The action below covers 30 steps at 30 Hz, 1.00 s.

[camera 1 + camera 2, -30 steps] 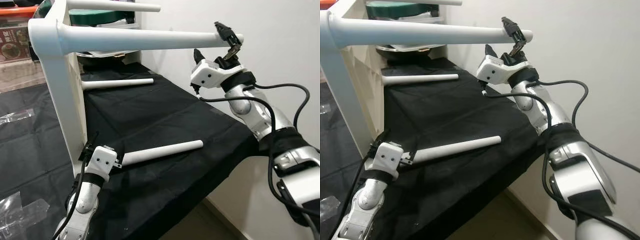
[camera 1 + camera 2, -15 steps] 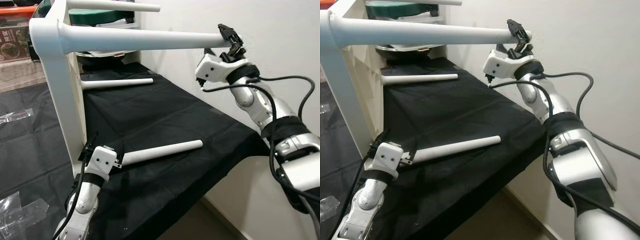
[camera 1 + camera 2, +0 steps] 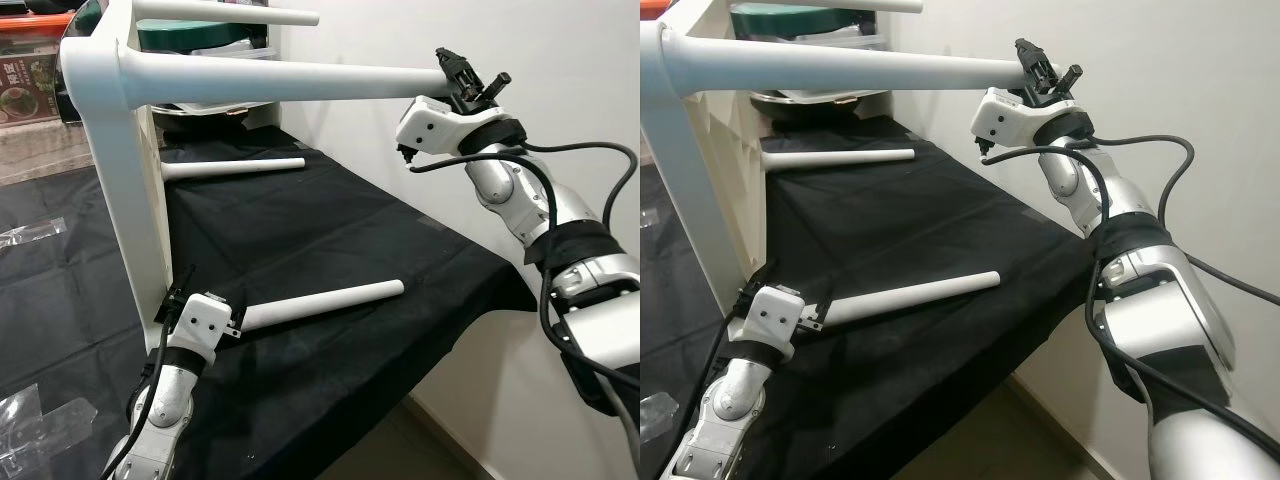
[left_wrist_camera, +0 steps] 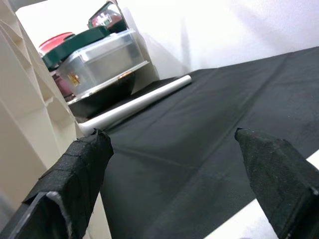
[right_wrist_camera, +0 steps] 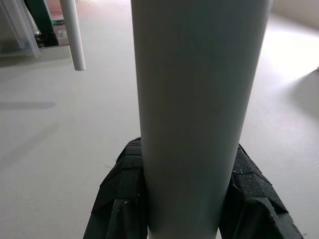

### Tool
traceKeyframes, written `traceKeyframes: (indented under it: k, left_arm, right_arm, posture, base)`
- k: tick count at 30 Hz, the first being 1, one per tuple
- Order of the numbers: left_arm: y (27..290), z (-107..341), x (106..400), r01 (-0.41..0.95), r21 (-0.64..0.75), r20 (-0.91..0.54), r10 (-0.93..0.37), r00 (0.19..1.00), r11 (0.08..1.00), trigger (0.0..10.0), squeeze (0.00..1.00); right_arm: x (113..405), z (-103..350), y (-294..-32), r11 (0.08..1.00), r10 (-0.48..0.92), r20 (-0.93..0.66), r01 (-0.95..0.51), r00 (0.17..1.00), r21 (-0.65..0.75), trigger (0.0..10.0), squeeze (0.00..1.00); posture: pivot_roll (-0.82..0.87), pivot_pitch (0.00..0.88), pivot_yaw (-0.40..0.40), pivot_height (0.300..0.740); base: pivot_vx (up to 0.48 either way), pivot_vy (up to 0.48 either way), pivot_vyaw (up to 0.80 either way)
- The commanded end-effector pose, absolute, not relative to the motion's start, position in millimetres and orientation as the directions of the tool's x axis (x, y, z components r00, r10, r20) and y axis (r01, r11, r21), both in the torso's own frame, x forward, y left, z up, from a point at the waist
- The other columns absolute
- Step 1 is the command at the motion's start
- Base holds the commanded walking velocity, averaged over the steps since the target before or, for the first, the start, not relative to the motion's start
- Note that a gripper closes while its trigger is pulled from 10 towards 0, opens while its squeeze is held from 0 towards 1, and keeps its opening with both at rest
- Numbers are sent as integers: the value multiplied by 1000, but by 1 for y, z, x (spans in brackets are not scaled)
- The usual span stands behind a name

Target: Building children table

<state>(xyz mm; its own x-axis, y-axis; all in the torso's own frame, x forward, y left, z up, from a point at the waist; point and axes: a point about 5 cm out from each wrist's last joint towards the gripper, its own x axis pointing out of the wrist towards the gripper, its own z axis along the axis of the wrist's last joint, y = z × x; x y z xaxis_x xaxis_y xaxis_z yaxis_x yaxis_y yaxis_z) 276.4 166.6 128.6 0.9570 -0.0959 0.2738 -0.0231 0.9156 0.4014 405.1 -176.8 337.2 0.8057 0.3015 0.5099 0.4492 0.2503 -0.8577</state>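
Observation:
The white children's table lies on its side, its top (image 3: 120, 180) standing upright at the left and its legs pointing right. My right gripper (image 3: 470, 75) is shut on the tip of the near upper leg (image 3: 280, 80); in the right wrist view that leg (image 5: 199, 99) runs between the two fingers (image 5: 124, 199). My left gripper (image 3: 206, 308) is open at the base of the near lower leg (image 3: 330, 300), close to the tabletop, and its fingers (image 4: 75, 174) stand wide apart. A far lower leg (image 3: 240, 166) and a far upper leg (image 3: 230, 14) also stick out.
A black cloth (image 3: 330, 220) covers the surface under the table, with its edge dropping off at the right near a white wall (image 3: 560, 40). Lidded containers (image 4: 99, 50) sit at the back. Clear plastic bags (image 3: 40, 420) lie at the lower left.
My right wrist has risen and rolled at the tip of the upper leg, with its fingers closing from astride the leg onto it. The left arm has barely moved.

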Motion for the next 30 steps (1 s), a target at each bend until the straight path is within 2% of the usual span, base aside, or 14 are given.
traceKeyframes:
  k: [1,7,9,11,15,16,18,19,21,22,24,25,28,30]
  left_arm:
    - [180,127,279,-55,385,261,-51,964,921,10000,0]
    - [186,127,287,-60,375,248,-38,968,925,10000,0]
    - [190,128,293,-72,348,240,-15,971,935,10000,0]
    - [192,129,294,-75,341,238,-9,971,937,10000,0]
    - [201,133,299,-92,350,242,5,970,932,10000,0]
    - [201,133,299,-92,350,242,5,970,932,10000,0]
    - [218,150,304,-136,380,284,25,958,915,10000,0]
    - [218,150,304,-136,380,284,25,958,915,10000,0]
    - [246,183,309,-217,413,361,59,931,884,10000,0]
    - [246,183,309,-217,413,361,59,931,884,10000,0]
    - [266,213,312,-275,438,429,70,901,856,10000,0]
    - [266,213,312,-275,438,429,70,901,856,10000,0]
    - [288,258,313,-342,490,513,52,857,802,10000,0]
    - [288,258,313,-342,490,513,52,857,802,10000,0]
  right_arm:
    - [407,330,-178,248,302,481,419,823,-873,0,0]
    - [406,330,-177,266,310,490,420,815,-867,0,0]
    - [406,329,-180,339,276,496,399,823,-852,0,0]
    - [406,329,-182,363,265,497,392,826,-846,0,0]
    - [408,326,-199,498,145,491,365,859,-786,0,0]
    - [408,326,-199,498,145,491,365,859,-786,0,0]
    - [409,319,-212,568,65,458,345,887,-747,0,0]
    - [409,319,-212,568,65,458,345,887,-747,0,0]
    - [410,308,-226,653,-30,400,321,916,-686,0,0]
    - [410,308,-226,653,-30,400,321,916,-686,0,0]
    - [411,295,-233,718,-94,334,296,938,-629,0,0]
    - [411,295,-233,718,-94,334,296,938,-629,0,0]
    - [412,273,-239,815,-170,225,265,959,-515,0,0]
    - [412,273,-239,815,-170,225,265,959,-515,0,0]
  posture:
    - [-17,0,-88,740]
    - [-21,0,-82,740]
    - [-23,0,-78,740]
    - [-23,0,-78,740]
    - [-21,0,-74,740]
    - [-21,0,-74,740]
    - [-16,0,-70,740]
    - [-16,0,-70,740]
    - [-9,0,-70,740]
    - [-9,0,-70,740]
    - [-9,0,-70,740]
    - [-9,0,-70,740]
    - [20,0,-69,740]
    - [20,0,-69,740]
  base:
    - [0,0,0]
    - [0,0,0]
    - [0,0,0]
    - [0,0,0]
    - [0,0,0]
    - [0,0,0]
    - [0,0,0]
    - [0,0,0]
    - [0,0,0]
    - [0,0,0]
    - [0,0,0]
    - [0,0,0]
    - [0,0,0]
    - [0,0,0]
